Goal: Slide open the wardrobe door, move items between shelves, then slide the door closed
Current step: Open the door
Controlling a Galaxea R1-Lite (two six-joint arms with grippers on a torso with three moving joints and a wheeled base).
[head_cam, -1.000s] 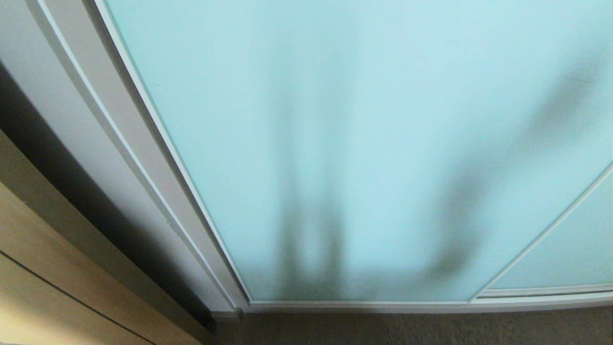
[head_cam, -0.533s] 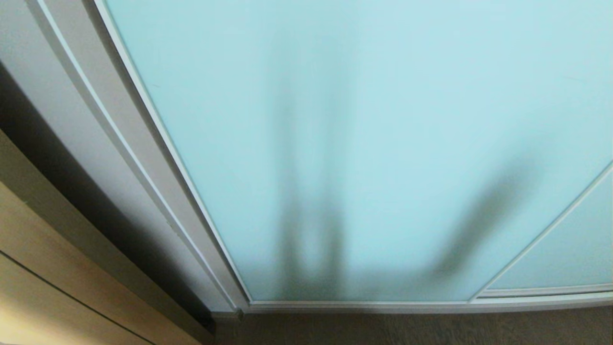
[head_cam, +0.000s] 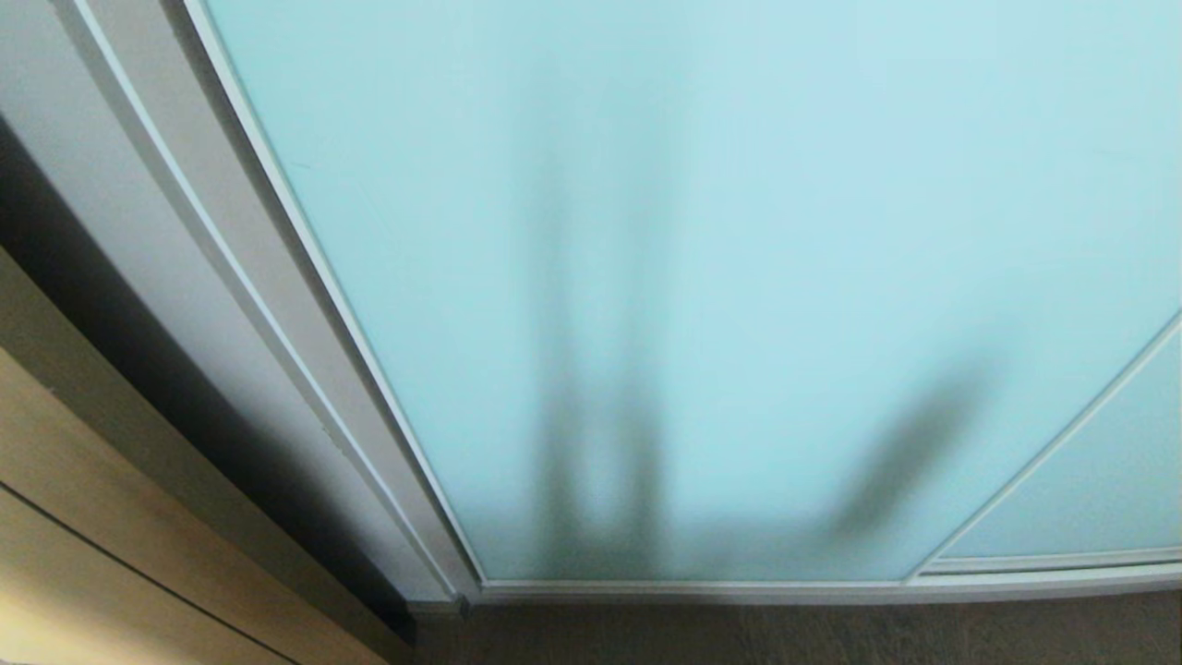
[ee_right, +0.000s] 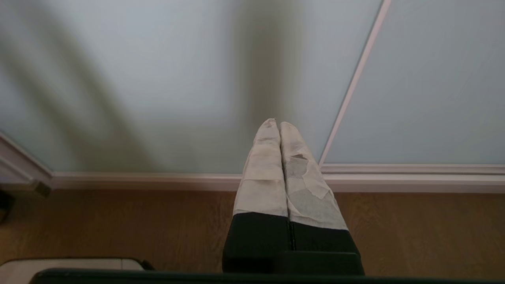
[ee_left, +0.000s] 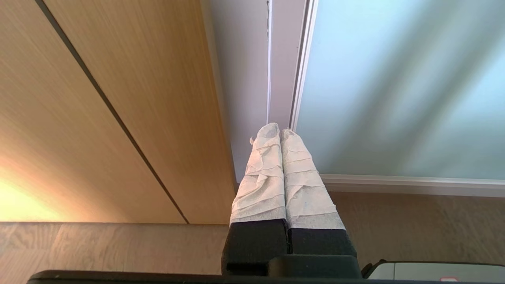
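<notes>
Head view: my sliding wardrobe door [head_cam: 720, 277] fills nearly everything, pale blue-green frosted glass with soft dark shadows falling toward 6 o'clock.
Door frame: a thin silver-white frame [head_cam: 305, 268] runs from 11 o'clock down to the corner at 7 o'clock, then along the bottom rail.
Second panel: another glass panel [head_cam: 1099, 489] sits at 4 o'clock, behind a slanted frame line.
Floor: a grey-brown strip of floor [head_cam: 794, 633] lies at 6 o'clock under the rail.
Side cabinet: a light wood panel [head_cam: 83, 563] stands at 8 o'clock, apart from the door frame.
Arms: neither of my arms shows in this view.

Left wrist view: my left gripper [ee_left: 281, 132] has its tape-wrapped fingers pressed together, holding nothing.
Its place: it points at the door's frame edge, where glass meets the white jamb [ee_left: 246, 79]; I cannot tell whether it touches.
Surroundings: wood panel at 9 o'clock, door glass at 2 o'clock, floor at 6 o'clock.

Right wrist view: my right gripper [ee_right: 279, 124] is likewise pressed together and empty.
Its place: it points toward the door's bottom rail [ee_right: 158, 180], near the line between the two glass panels.
Floor: brown wood-grain at 6 o'clock.
</notes>
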